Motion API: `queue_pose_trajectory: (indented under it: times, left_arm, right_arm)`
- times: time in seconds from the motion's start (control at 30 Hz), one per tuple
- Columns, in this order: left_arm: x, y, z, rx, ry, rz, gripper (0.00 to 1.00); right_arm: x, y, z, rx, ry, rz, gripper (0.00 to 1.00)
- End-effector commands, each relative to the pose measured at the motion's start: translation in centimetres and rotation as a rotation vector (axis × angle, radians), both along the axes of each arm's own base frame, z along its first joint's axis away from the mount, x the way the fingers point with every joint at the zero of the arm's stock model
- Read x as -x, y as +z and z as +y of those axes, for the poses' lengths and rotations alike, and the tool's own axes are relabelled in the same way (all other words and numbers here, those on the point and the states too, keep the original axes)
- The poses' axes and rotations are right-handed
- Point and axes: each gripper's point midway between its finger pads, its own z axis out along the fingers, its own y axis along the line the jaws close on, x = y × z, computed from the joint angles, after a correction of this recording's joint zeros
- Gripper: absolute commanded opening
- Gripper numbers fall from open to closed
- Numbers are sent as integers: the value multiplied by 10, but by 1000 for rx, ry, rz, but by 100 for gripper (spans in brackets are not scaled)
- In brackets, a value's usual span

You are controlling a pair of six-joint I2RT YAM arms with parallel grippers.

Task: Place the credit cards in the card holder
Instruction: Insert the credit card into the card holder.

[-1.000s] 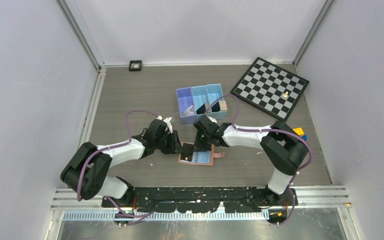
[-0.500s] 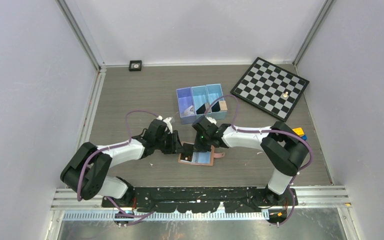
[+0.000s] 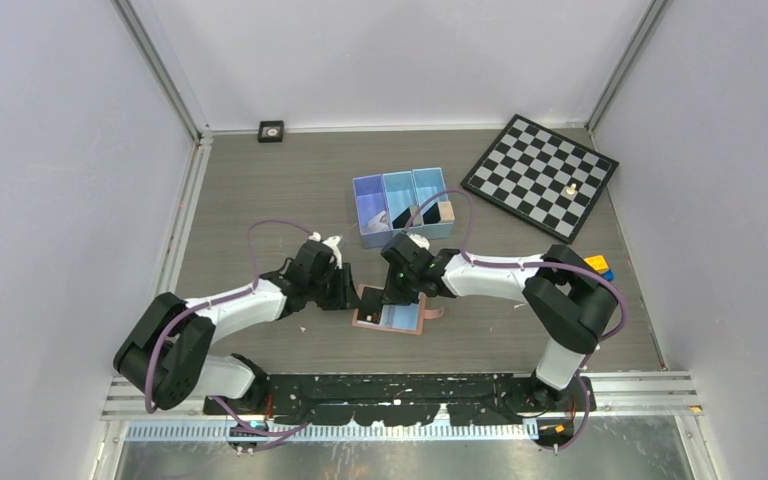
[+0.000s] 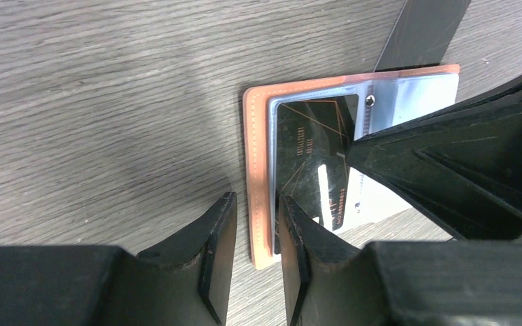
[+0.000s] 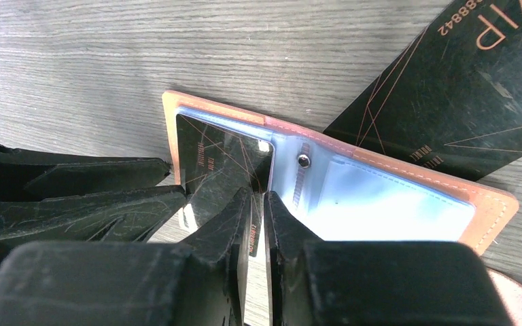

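**Figure.** The card holder (image 5: 380,197) is lying open and flat on the table (image 4: 109,102), its light blue lining facing up, directly beneath both pairs of fingers. The left gripper (image 4: 257,210) is holding its fingers narrowly apart astride the holder's stitched end edge. Its outer finger is sitting just beyond that edge over bare wood and its inner finger over the holder's end panel; whether they are pressing the holder cannot be told. The right gripper (image 5: 258,197) is keeping its fingers only a thin slit apart, clamping nothing, with the tips bearing on the tucked card (image 4: 309,156), whose lettering is showing through the slit. This black card is lying slightly askew on the half of the holder nearest the left fingers; whether it is under the clear sleeve cannot be told. The loose card (image 5: 462,88), also black, is standing tilted up off the table just past the holder's far edge from the right fingers. The blue bin (image 3: 400,205) and the chessboard (image 3: 540,175) are sitting well beyond both grippers.
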Motion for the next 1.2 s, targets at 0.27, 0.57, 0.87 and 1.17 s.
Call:
queue_pose_trajectory:
  times: [0.27,0.57,0.87,1.17]
  left_arm:
    - [13,10,11,-24,-14,-4,33]
    - [13,7,-2,31,-41,15,36]
    - [12,2,-11,69,-53,33,37]
    - [12,-1,-12,70,-54,38,37]
  right_arm:
    - [-15,36,16,-75,-23,-86,22]
    - [-12,23,19,-49,-14,-63,21]
    - [-10,20,12,8,-20,-73,21]
    - [-9,18,5,43,-35,-75,22]
